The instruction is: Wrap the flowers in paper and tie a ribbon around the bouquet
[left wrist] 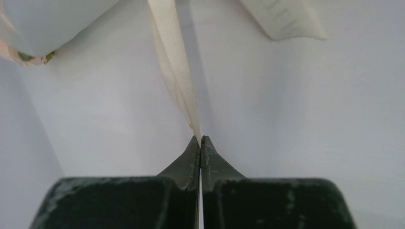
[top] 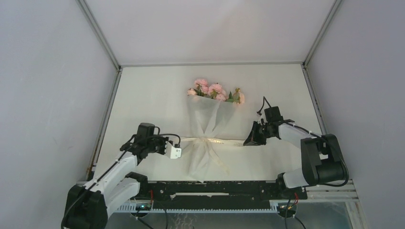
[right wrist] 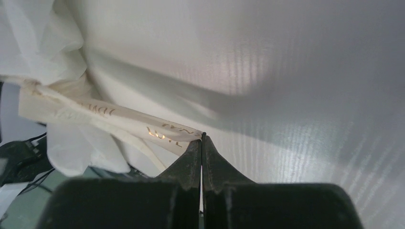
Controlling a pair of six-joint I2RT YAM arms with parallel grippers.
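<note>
The top view looks down from above and behind the arm bases. It faces from the near edge of the table [top: 153,100] to its far edge, wide enough to hold the whole surface. Each wrist view sits very close behind its own pair, with the left fingers [left wrist: 184,167] and the right fingers [right wrist: 188,164] filling the bottom. All three views share the ribbon [top: 217,141].

Left end effector [left wrist: 201,139] pinched on taut ribbon [left wrist: 174,62], white table [left wrist: 296,109]
</note>
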